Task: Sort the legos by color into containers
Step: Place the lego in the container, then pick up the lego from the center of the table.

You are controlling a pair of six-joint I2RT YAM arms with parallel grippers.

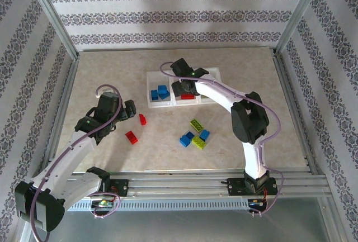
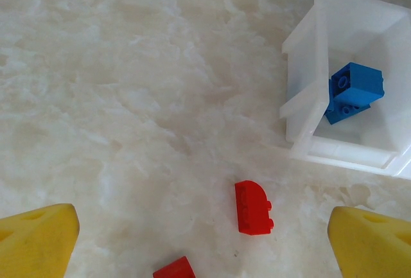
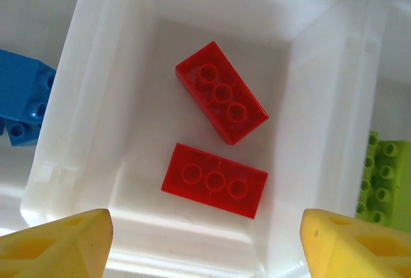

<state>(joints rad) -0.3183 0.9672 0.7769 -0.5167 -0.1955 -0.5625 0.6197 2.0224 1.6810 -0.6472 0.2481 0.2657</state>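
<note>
The left fingers (image 2: 38,243) stand wide open with nothing between them, over the table (image 2: 128,85) to the left of the bins (image 1: 150,88). Under them lies a red brick (image 2: 253,207), nearer to the right one of the two fingers. A second red brick (image 2: 174,269) is cut off by the bottom edge of the left wrist view. Both lie on the table, apart from the bins.

The right fingers (image 3: 54,246) are spread open too and hold nothing. They hang over the middle bin (image 3: 115,85). In that bin lie two red bricks (image 3: 221,92), undersides up, close together but not touching. The left bin (image 2: 305,98) holds blue bricks (image 2: 350,92), piled against each other. The right bin (image 3: 385,47) holds a lime brick (image 3: 385,178), seen at the edge of the right wrist view. From above, the right arm covers much of that bin.

In front of the bins, near the middle of the table, five loose bricks lie in a tight cluster. The far lime brick (image 1: 196,124) is closest to the bins, and the right blue brick (image 1: 205,135) is just beside it. The left blue brick (image 1: 186,139) and the near lime brick (image 1: 199,142) lie nearest the arms. Whether these five touch I cannot tell.
</note>
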